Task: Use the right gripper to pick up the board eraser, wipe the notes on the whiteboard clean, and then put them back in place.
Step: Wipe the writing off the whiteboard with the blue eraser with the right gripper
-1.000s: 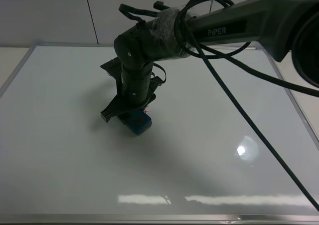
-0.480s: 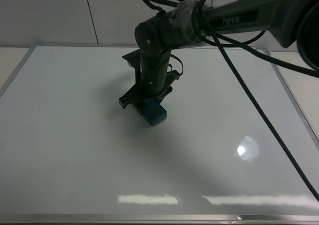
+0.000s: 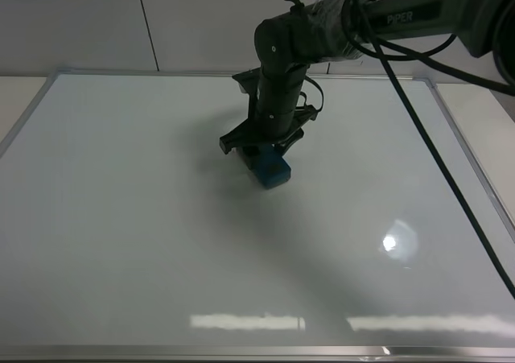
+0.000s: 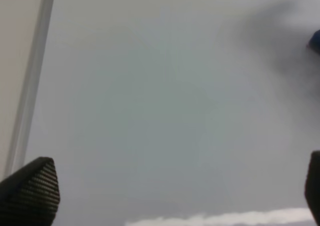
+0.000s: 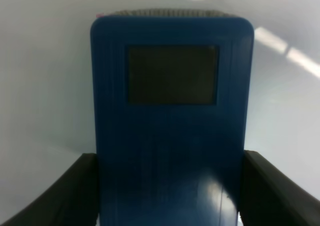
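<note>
The left hand point(image 4: 172, 191) hangs above the whiteboard point(image 3: 121, 218) near its frame, fingers spread wide, holding nothing. Right of the middle, toward the far edge, the right hand point(image 3: 263, 147) is clenched on the board eraser point(image 3: 273, 172), which sits flat on the board. A second ago both were further left and closer to me

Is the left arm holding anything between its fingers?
No, the left fingers sit wide apart, with only bare whiteboard showing between them.
</note>
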You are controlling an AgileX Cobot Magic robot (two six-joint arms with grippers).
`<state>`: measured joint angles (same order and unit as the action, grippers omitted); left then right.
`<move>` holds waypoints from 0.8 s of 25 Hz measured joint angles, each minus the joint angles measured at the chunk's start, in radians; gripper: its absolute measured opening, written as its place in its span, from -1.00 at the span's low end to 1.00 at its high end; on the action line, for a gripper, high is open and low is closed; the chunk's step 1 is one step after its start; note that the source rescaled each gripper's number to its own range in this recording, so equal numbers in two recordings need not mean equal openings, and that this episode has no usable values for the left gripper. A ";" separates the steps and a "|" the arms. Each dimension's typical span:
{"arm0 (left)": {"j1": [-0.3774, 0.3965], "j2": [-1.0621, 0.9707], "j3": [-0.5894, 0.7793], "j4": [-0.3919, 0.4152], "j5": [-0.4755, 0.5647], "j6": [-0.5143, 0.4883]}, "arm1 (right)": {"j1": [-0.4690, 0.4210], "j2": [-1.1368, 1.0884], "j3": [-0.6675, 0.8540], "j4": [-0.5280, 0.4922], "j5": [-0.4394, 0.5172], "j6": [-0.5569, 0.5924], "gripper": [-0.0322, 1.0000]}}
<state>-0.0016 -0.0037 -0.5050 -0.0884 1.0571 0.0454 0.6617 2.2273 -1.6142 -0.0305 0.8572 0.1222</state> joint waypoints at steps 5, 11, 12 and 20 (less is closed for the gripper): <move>0.000 0.000 0.000 0.000 0.000 0.000 | -0.001 0.000 0.000 0.000 0.000 -0.001 -0.91; 0.000 0.000 0.000 0.000 0.000 0.000 | 0.079 0.000 0.000 -0.073 -0.005 -0.014 -0.91; 0.000 0.000 0.000 0.000 0.000 0.000 | 0.100 0.000 0.000 -0.075 -0.009 -0.016 -0.91; 0.000 0.000 0.000 0.000 0.000 0.000 | 0.267 0.004 0.001 -0.061 -0.051 -0.020 -0.91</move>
<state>-0.0016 -0.0037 -0.5050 -0.0884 1.0571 0.0454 0.9291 2.2313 -1.6131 -0.0914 0.8060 0.1021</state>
